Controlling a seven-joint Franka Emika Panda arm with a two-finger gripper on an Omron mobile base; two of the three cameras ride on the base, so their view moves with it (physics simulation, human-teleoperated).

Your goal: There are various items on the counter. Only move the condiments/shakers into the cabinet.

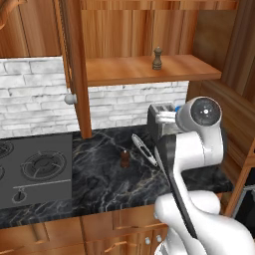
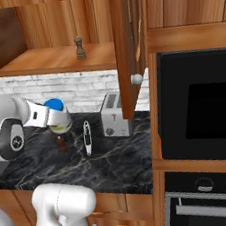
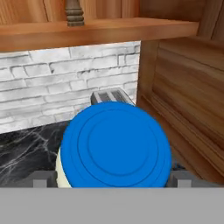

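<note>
Blue-lidded white jar (image 3: 116, 144) lodged between the fingers (image 3: 43, 178) of the tool (image 3: 111, 179), lid facing the hand camera. Fingers spread wide, one on each side of the jar, at or just beside its sides; cannot tell whether clamped on it or merely around it. From the right base view, jar (image 2: 58, 117) at the end of the white arm, over the left part of the bench (image 2: 117, 165), closer to the back edge than to the front; cannot tell whether resting on the black marble or raised off it. Just in front of the jar, nearer the front edge, a small brown shaker (image 2: 62, 142) upright on the bench. Beside that, toward the right end, a slender silver-black utensil (image 2: 87, 137) lying flat, pointing from back edge to front edge. Past the utensil, a silver toaster (image 2: 114, 116) against the back edge, under the open cabinet door (image 2: 122, 48) with its round pale knob (image 2: 137, 79). Darker shaker (image 2: 79, 48) already standing upright on the cabinet shelf (image 2: 42, 61), well apart from the jar. Grey stovetop (image 1: 35, 169) off the bench's left end.
</note>
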